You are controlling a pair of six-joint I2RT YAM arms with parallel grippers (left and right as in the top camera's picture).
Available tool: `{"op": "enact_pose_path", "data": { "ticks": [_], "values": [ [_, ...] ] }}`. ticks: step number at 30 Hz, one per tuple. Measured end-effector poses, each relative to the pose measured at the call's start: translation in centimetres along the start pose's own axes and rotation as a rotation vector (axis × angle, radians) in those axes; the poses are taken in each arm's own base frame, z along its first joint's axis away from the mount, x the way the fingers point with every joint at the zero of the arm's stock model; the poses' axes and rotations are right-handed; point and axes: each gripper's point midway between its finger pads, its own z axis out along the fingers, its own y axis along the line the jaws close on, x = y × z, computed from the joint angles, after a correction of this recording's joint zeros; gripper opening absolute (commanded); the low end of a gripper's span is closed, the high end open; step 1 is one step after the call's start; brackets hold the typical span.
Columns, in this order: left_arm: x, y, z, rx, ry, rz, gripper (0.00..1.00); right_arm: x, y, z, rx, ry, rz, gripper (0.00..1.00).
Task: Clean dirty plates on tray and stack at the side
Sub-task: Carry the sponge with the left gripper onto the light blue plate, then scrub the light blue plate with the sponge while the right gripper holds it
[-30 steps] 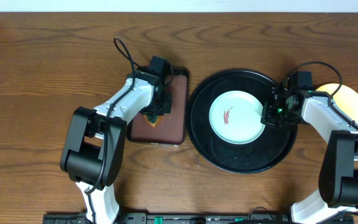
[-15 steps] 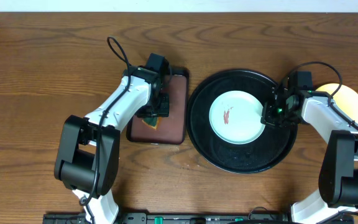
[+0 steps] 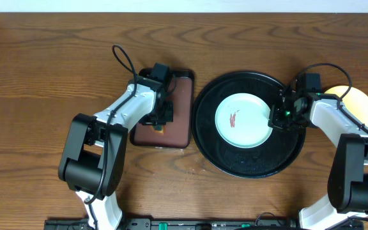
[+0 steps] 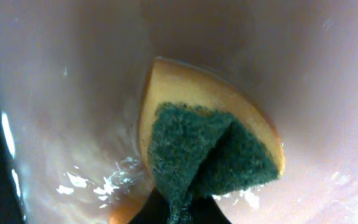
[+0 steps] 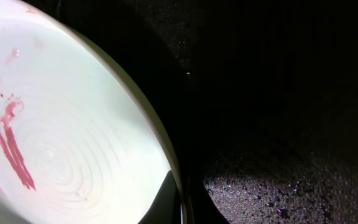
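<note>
Black and glossy, the round tray [image 3: 248,170] sits right of the bench's [image 3: 43,70] centre, and one mint plate [image 3: 251,124] lies flat in its middle with a reddish smear [image 3: 234,118] left of the plate's centre. The right claw [image 3: 278,119] is at that plate's right rim, closed on it: in the right wrist view a dark finger [image 5: 164,198] presses the inner side of the pale rim at the bottom of the picture, with the tray's dark speckled floor beyond. A yellow plate [image 3: 358,102] lies on the bench just off the tray's right side, near the bench's right edge, partly hidden under the right arm. Just left of the tray, almost touching its rim, stands a small tray [image 3: 179,121], rectangular, black outside and maroon inside. The left claw [image 3: 161,119] hangs over it, pinched shut on a sponge [image 4: 210,146], yellow with a green scouring face that folds where it is held. The sponge's yellow edge rests against the small tray's shiny inside, which shows bright wet-looking glints.
</note>
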Motion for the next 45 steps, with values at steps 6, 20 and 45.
{"op": "enact_pose_path", "data": {
  "ticks": [6, 20, 45],
  "values": [
    [0.1, -0.1, -2.9, -0.022, 0.070, -0.001, 0.08, 0.0, 0.0, 0.0, -0.001, -0.001, 0.000, 0.01],
    [-6.5, -14.8, -11.7, 0.376, -0.226, 0.071, 0.08, -0.2, 0.1, 0.0, -0.001, -0.009, -0.022, 0.01],
    [0.6, -26.3, 0.3, 0.495, 0.075, 0.132, 0.07, -0.3, 0.2, 0.1, 0.019, -0.016, -0.064, 0.01]
  ]
}}
